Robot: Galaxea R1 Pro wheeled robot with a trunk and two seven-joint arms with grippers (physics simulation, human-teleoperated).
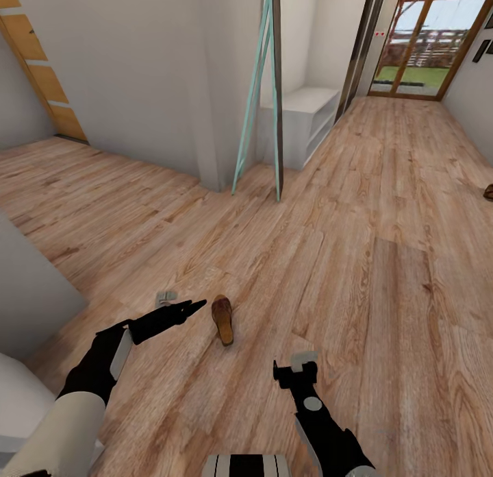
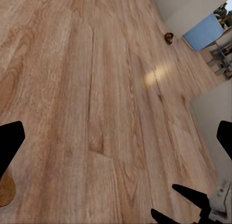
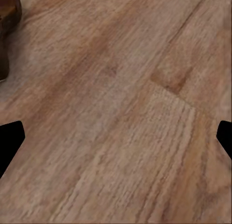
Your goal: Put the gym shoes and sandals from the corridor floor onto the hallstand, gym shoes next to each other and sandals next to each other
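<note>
Low in the frame's centre, one sandal (image 1: 222,319) lies on the corridor floor (image 1: 356,258) between the left gripper (image 1: 183,310) and right gripper (image 1: 296,369), both empty with jaws spread, apparently poised for a pickup; another brown sandal (image 1: 488,192) sits at right edge.

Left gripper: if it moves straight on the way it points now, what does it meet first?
Probably the bare floor: the left gripper points there, its fingers spread. The sandal seems just beside that line, though depth is unclear.
</note>
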